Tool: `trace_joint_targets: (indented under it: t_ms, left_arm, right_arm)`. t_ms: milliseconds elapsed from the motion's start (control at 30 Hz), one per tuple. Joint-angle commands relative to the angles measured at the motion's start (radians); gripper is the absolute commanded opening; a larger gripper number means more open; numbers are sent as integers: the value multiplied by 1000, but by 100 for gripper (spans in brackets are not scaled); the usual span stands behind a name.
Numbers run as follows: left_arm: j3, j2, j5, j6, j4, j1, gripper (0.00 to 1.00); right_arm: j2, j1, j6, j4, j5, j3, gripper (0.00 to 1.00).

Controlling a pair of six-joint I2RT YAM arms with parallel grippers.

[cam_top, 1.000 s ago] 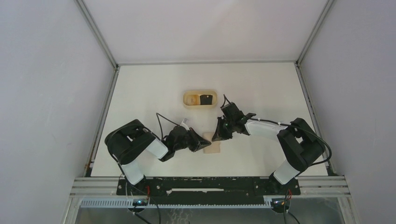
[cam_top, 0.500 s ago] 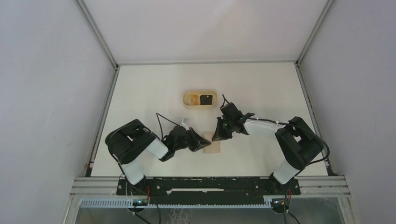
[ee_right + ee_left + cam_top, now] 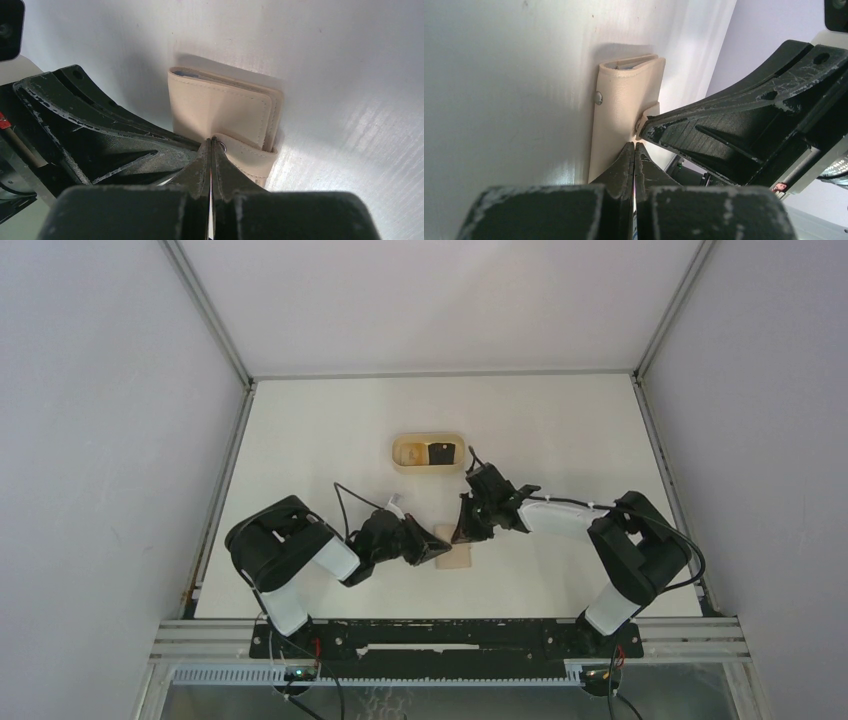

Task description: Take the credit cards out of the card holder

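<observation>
As arms angle inward | L pincer (image 3: 634, 146), R pincer (image 3: 211, 141) closed at card holder (image 3: 623, 102)

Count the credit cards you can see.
2: a black card lies in the tan tray; the edge of a light blue card shows inside the card holder. More may be hidden inside.

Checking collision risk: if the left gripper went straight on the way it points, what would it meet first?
The card holder: the shut left gripper seems to touch its edge, with the right gripper just beyond; depth unclear.
</observation>
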Motion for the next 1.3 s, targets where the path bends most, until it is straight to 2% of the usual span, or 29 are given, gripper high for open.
trace_joint_targets:
  t_ms: [0, 200, 400, 733, 767, 900, 1100, 1267]
  left_arm:
    - [-28, 6, -13, -16, 28, 8, 0]
    - [-56, -1, -34, -39, 38, 9, 0]
    - [-78, 11, -48, -64, 82, 11, 0]
    - [-70, 17, -52, -66, 80, 2, 0]
    - [-69, 17, -52, -66, 80, 2, 0]
    - [-61, 22, -45, -63, 76, 3, 0]
    - [-53, 28, -38, -60, 73, 2, 0]
    - [-49, 30, -34, -58, 71, 2, 0]
  right_arm:
    - [5, 48, -37, -35, 85, -25, 0]
    - [-7, 79, -31, 5, 144, -101, 0]
    - [1, 69, -10, 64, 128, -174, 0]
    - [-110, -23, -46, 38, 47, -120, 0]
    - [-124, -25, -51, 32, 42, -114, 1]
    - [-181, -49, -64, 21, 20, -105, 17]
    - [-245, -96, -72, 19, -26, -104, 23]
    - [-230, -101, -86, 2, -25, -105, 26]
